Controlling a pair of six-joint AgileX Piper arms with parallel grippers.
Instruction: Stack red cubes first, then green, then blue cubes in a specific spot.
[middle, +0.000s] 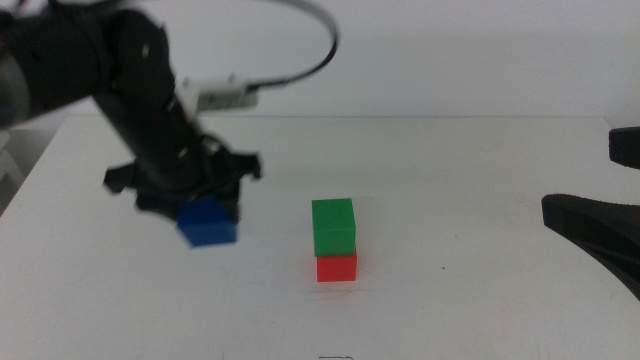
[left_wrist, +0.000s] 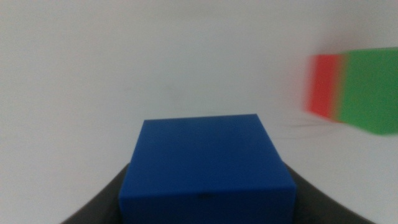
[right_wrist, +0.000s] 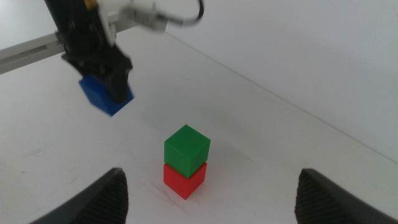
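Observation:
The green cube (middle: 333, 226) sits on top of the red cube (middle: 337, 267) near the middle of the white table; both also show in the right wrist view, green cube (right_wrist: 186, 147) over red cube (right_wrist: 184, 178). To their left my left gripper (middle: 205, 218) is shut on the blue cube (middle: 208, 222), which hangs tilted well above the tabletop. In the left wrist view the blue cube (left_wrist: 207, 167) fills the space between the jaws, with the red cube (left_wrist: 323, 85) and green cube (left_wrist: 372, 90) beyond. My right gripper (right_wrist: 211, 193) waits open at the right.
The left arm (middle: 130, 90) and its cable (middle: 300, 50) reach over the table's left half. The right arm (middle: 600, 225) is held high at the right edge. Bare white tabletop (middle: 450, 300) surrounds the two-cube stack.

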